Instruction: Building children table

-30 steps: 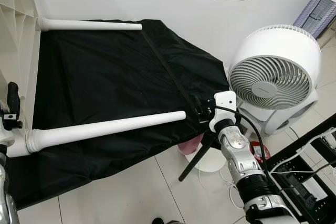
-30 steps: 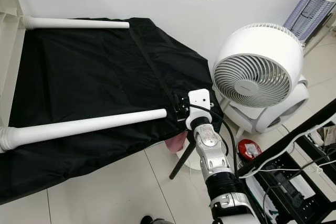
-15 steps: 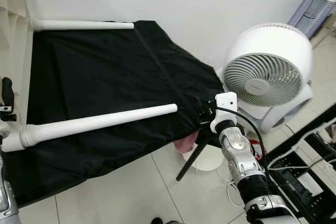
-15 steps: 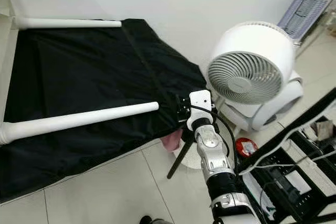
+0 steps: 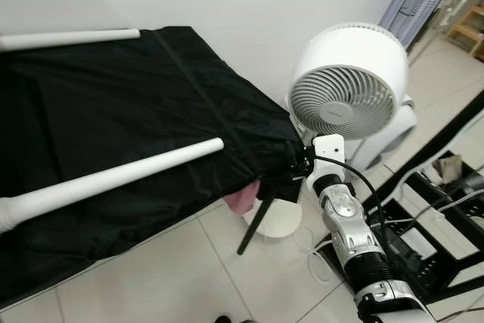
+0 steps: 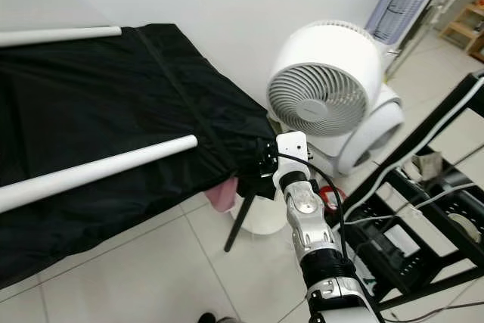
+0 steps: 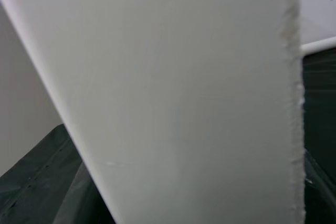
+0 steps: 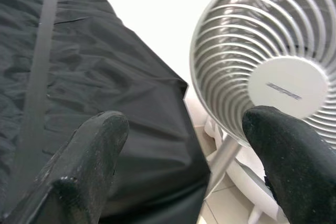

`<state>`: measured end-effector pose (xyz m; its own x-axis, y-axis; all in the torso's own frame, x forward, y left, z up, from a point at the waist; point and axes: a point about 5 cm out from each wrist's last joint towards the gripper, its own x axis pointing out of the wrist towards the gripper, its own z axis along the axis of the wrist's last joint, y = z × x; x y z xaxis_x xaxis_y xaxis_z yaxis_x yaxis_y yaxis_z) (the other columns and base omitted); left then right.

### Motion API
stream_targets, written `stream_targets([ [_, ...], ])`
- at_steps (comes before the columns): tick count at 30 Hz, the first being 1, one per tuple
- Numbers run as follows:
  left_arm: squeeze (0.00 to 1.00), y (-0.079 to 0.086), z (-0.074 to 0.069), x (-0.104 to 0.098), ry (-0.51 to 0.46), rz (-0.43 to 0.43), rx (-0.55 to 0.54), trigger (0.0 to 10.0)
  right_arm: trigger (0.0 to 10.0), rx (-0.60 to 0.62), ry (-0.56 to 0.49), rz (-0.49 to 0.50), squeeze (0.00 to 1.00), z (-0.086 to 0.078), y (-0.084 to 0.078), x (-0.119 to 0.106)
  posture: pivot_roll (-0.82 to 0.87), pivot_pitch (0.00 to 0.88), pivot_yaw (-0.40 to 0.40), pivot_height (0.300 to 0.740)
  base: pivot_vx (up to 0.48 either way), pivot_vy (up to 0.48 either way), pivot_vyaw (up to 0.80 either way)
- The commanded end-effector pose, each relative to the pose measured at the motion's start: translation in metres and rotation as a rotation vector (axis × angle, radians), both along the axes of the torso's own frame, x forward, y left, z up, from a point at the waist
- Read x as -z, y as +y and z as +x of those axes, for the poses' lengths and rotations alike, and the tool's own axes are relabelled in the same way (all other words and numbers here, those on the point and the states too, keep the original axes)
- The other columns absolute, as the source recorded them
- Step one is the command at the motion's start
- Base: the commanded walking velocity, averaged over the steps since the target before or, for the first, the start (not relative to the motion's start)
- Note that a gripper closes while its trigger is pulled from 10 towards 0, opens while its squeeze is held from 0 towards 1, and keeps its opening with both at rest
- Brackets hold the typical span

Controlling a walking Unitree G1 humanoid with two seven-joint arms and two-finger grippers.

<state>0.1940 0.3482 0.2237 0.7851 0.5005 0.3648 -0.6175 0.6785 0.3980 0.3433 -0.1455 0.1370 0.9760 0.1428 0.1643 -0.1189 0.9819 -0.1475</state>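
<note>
Leg vs jaws: we see the nearest table leg [image 5: 106, 180] left of the right gripper [image 5: 291, 163], free tip nearest it, well apart.
Long axis: roughly level, running left from the tip.
Jaws: right spread wide, empty; left, cannot tell.
Location: above black cloth [image 5: 128, 104].
Look: white, smooth, tapered.

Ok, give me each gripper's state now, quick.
Left gripper: cannot be told; its wrist camera faces a white table panel.
Right gripper: open, holding nothing, at the corner of the black cloth beside the white fan.
</note>
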Motion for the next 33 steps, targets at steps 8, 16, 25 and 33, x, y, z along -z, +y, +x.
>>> stream_targets([
  [8, 0.00, 0.048, -0.025, 0.000, -0.095, 0.073, -0.576, 10.0, 10.0, 0.022, 0.007, -0.005, 0.00, 0.000, -0.006, 0.004, 0.14, 0.140, -0.117, 0.740, 0.000, 0.000, 0.00],
  [16, 1.00, 0.047, -0.008, 0.000, -0.088, 0.047, -0.523, 10.0, 10.0, 0.039, 0.003, 0.000, 0.00, -0.002, -0.009, 0.004, 0.13, 0.140, -0.098, 0.740, 0.000, 0.000, 0.00],
  [25, 0.00, 0.043, 0.019, 0.006, -0.013, 0.021, -0.444, 10.0, 10.0, 0.068, 0.002, 0.000, 0.00, -0.004, -0.016, 0.006, 0.12, 0.142, -0.090, 0.740, 0.000, 0.000, 0.00],
  [33, 0.00, 0.031, 0.032, 0.006, 0.005, 0.032, -0.346, 10.0, 10.0, 0.069, 0.003, -0.003, 0.00, -0.004, -0.017, 0.007, 0.12, 0.139, -0.093, 0.740, 0.000, 0.000, 0.00],
])
